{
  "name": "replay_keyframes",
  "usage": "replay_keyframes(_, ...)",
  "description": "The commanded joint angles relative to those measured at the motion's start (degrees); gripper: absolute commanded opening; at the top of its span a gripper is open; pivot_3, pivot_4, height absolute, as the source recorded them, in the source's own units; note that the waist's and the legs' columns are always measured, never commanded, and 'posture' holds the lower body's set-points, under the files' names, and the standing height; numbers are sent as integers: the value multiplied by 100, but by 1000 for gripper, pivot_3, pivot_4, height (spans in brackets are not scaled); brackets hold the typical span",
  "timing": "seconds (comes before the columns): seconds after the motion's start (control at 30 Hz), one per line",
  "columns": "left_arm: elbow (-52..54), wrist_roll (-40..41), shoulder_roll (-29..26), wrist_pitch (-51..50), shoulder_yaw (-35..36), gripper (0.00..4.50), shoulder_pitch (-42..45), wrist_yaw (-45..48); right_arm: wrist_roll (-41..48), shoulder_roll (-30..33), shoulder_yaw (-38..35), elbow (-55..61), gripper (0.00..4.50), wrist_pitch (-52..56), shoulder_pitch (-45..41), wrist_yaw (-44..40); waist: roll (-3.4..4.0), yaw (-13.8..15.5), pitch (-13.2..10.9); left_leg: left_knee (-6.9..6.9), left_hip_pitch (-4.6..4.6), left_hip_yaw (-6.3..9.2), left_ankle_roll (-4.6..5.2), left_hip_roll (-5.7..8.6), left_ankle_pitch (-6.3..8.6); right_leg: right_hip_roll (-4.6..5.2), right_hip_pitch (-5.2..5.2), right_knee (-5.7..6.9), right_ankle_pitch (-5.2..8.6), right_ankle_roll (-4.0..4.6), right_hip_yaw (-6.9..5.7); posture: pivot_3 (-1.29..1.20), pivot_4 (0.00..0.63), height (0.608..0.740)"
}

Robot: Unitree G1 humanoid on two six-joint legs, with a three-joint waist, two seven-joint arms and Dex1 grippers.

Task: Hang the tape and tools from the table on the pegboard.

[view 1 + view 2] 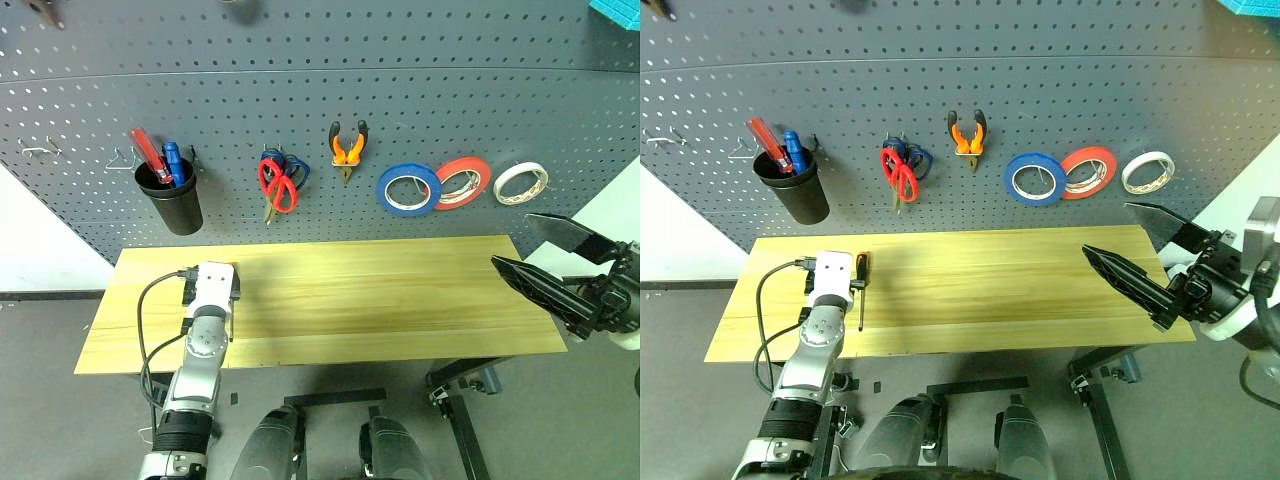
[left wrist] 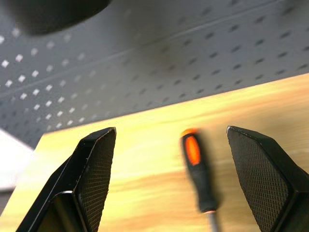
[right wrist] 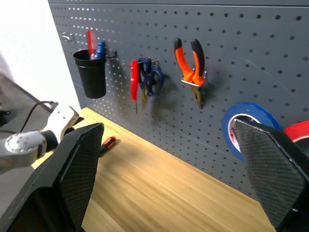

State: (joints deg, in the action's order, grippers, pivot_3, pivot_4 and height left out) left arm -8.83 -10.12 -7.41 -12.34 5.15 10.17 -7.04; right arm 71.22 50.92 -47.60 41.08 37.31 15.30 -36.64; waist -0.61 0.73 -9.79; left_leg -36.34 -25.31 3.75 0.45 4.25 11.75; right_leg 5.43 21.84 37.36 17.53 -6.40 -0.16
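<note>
A slim screwdriver [image 1: 861, 290] with a black-and-orange handle lies on the bench [image 1: 990, 290] at nine o'clock, between the left gripper's [image 2: 169, 183] spread fingers. A black cup [image 1: 170, 200] on the pegboard [image 1: 400, 100] holds red and blue handles. The right gripper's [image 1: 1130, 250] fingers are spread, empty.

The pegboard [image 1: 300, 90] is dark grey, dotted with regular rows of small pale holes. The table [image 1: 400, 300] is light yellowish wood with faint plank lines. On the board ahead of the left claw [image 2: 169, 183] hang red scissors [image 1: 277, 186] over blue scissors [image 1: 297, 170], and orange-and-black pliers [image 1: 347, 148]. Nearer the right claw [image 1: 1130, 255] hang a blue tape roll [image 1: 408, 189], a red roll [image 1: 462, 182] and a cream tape [image 1: 520, 183]. A black cup [image 1: 170, 200] holds red and blue handles. Between the left claw's black, cross-hatched fingers [image 2: 99, 179] lies a screwdriver [image 2: 199, 174] with a black-and-orange handle.
</note>
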Motion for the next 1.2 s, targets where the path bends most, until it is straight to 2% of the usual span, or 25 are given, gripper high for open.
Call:
replay_keyframes(0.03,192,312,3,-455,222,3822,232,116,174,205,-234,100,4500,65,10,-112,-2,-8,-1,-1,0,0,0,0,0,0,0,0,0,0,0,-101,170,740)
replay_keyframes(0.33,402,659,163,-1184,364,3822,262,125,228,581,-67,58,4500,457,59,-259,-34,-19,-39,1,-1,0,3,-3,1,5,1,-2,2,4,4,-103,237,740)
replay_keyframes(0.53,453,758,210,-1388,413,3822,180,45,-28,766,133,0,4500,666,103,-474,-49,-31,-162,1,-6,0,7,-6,3,10,3,-9,11,22,6,-114,270,740)
replay_keyframes(0.73,405,840,193,-1464,475,3822,234,-11,-20,877,-43,-84,4500,889,114,-685,-54,-35,-294,2,-14,-3,22,-6,13,14,4,-27,10,19,6,-137,292,740)
replay_keyframes(1.0,-203,1063,33,-1358,644,3822,744,99,212,982,-257,-15,4500,1252,123,-716,-75,-81,-449,4,-26,-6,24,-6,14,17,17,-28,10,21,7,-160,327,740)
replay_keyframes(1.2,-289,1161,57,-1442,676,3822,865,73,386,961,-487,61,4500,1482,230,-710,-96,-180,-545,4,-64,-12,28,-6,16,19,54,-29,2,5,7,-175,343,740)
